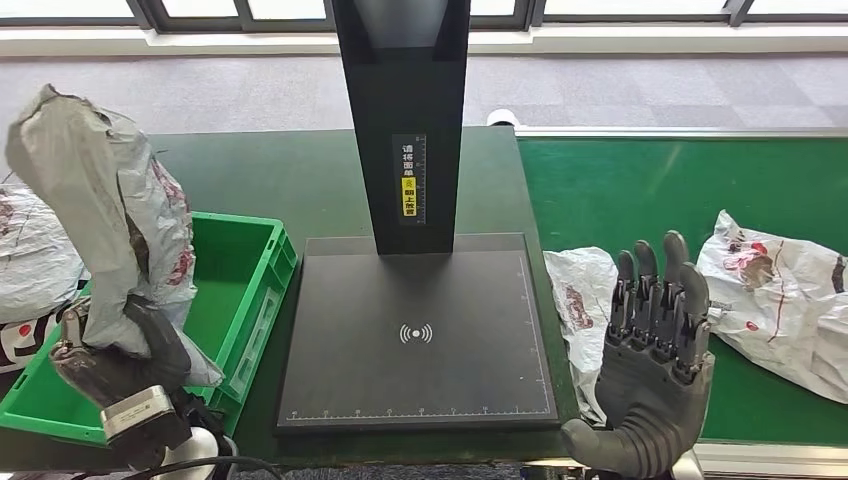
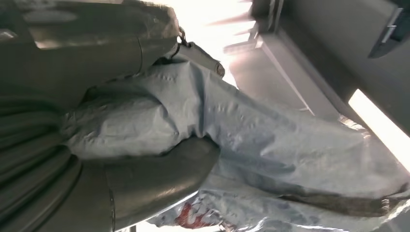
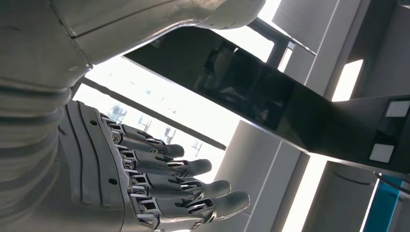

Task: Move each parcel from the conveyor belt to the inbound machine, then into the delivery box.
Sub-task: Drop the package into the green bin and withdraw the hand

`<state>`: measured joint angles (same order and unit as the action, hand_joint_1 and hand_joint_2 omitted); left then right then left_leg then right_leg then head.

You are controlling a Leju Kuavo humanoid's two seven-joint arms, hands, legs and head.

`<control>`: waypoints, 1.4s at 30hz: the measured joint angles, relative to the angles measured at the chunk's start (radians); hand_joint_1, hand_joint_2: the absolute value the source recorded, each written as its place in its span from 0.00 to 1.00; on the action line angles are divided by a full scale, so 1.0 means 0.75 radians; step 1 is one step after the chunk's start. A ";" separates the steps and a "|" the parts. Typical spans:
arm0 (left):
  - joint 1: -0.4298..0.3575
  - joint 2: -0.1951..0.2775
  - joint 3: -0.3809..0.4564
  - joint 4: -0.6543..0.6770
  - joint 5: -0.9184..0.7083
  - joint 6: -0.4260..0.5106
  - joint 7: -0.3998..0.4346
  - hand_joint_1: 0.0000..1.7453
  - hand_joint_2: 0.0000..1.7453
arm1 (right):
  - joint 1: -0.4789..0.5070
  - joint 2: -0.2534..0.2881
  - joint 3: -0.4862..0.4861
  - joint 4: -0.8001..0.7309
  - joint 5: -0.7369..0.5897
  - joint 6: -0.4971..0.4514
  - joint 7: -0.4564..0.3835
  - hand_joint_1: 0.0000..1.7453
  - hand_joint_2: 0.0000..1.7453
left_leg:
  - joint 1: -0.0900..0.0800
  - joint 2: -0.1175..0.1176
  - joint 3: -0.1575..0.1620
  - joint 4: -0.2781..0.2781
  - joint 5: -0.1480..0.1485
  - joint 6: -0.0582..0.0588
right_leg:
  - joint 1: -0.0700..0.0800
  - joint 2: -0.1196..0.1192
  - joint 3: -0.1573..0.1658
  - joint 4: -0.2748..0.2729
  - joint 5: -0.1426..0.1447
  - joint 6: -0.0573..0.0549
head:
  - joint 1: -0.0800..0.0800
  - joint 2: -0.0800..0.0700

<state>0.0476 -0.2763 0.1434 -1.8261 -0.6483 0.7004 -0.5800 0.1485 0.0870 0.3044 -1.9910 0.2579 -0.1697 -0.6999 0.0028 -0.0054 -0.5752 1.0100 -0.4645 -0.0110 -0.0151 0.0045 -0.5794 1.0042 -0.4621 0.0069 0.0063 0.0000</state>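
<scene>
My left hand point(image 1: 125, 350) grips a crumpled grey plastic parcel point(image 1: 100, 200) with red print and holds it upright over the green delivery box point(image 1: 250, 290) at the left. In the left wrist view the thumb point(image 2: 159, 179) presses into the grey parcel point(image 2: 270, 145). My right hand point(image 1: 655, 375) is raised with its fingers straight and apart, holding nothing, beside the black inbound machine's plate point(image 1: 415, 335). Just behind it a white parcel point(image 1: 580, 290) lies on the green conveyor belt point(image 1: 640, 190). Another white parcel point(image 1: 785, 295) with red print lies further right on the belt.
The machine's black post point(image 1: 408, 120) rises from the back of the plate between the two arms. More grey parcels point(image 1: 30, 260) are heaped at the far left beyond the box. The box stands on a dark green table point(image 1: 270, 180).
</scene>
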 joint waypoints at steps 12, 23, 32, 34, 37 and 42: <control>-0.259 0.211 0.391 0.413 -0.525 -0.002 0.455 1.00 1.00 | -0.006 0.006 -0.023 -0.050 0.051 0.003 0.042 0.00 1.00 | 0.002 0.002 -0.001 0.000 0.005 -0.006 | 0.002 0.002 -0.002 0.001 0.005 -0.006 | 0.000 0.000; -0.326 0.291 0.387 0.565 -0.620 -0.007 0.633 1.00 1.00 | -0.042 0.008 -0.027 -0.049 0.052 0.008 0.044 0.00 1.00 | 0.000 0.002 0.004 -0.002 0.005 -0.006 | 0.001 0.002 0.001 0.001 0.005 -0.006 | 0.000 0.000; -0.340 0.306 0.371 0.599 -0.611 -0.006 0.634 0.00 0.00 | -0.047 0.008 -0.027 -0.048 0.051 0.000 0.043 0.00 1.00 | 0.000 0.002 0.007 -0.004 0.005 -0.006 | 0.001 0.002 0.004 0.001 0.005 -0.006 | 0.000 0.000; -0.335 0.302 0.368 0.586 -0.602 -0.005 0.603 0.00 0.00 | -0.053 0.007 -0.027 -0.045 0.047 -0.007 0.043 0.00 1.00 | 0.000 0.002 0.007 -0.004 0.005 -0.006 | 0.001 0.002 0.004 0.001 0.005 -0.006 | 0.000 0.000; -0.320 0.283 0.370 0.548 -0.575 -0.004 0.518 0.00 0.00 | -0.059 0.007 -0.027 -0.038 0.038 -0.016 0.037 0.00 1.00 | 0.000 0.002 0.006 -0.003 0.005 -0.006 | 0.001 0.002 0.003 0.001 0.005 -0.006 | 0.000 0.000; -0.284 0.233 0.387 0.464 -0.424 -0.004 0.386 0.00 0.00 | -0.065 0.007 -0.027 -0.023 0.025 -0.024 0.023 0.00 1.00 | 0.000 0.001 0.004 -0.003 0.005 -0.006 | 0.000 0.001 0.003 0.001 0.005 -0.006 | 0.000 0.000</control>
<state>-0.1651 -0.1017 0.4339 -1.4781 -0.9660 0.6977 -0.2908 0.1000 0.0922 0.2842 -2.0083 0.2764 -0.1873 -0.6828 0.0030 -0.0043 -0.5719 1.0075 -0.4606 -0.0152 -0.0150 0.0052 -0.5772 1.0046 -0.4584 0.0028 0.0064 0.0000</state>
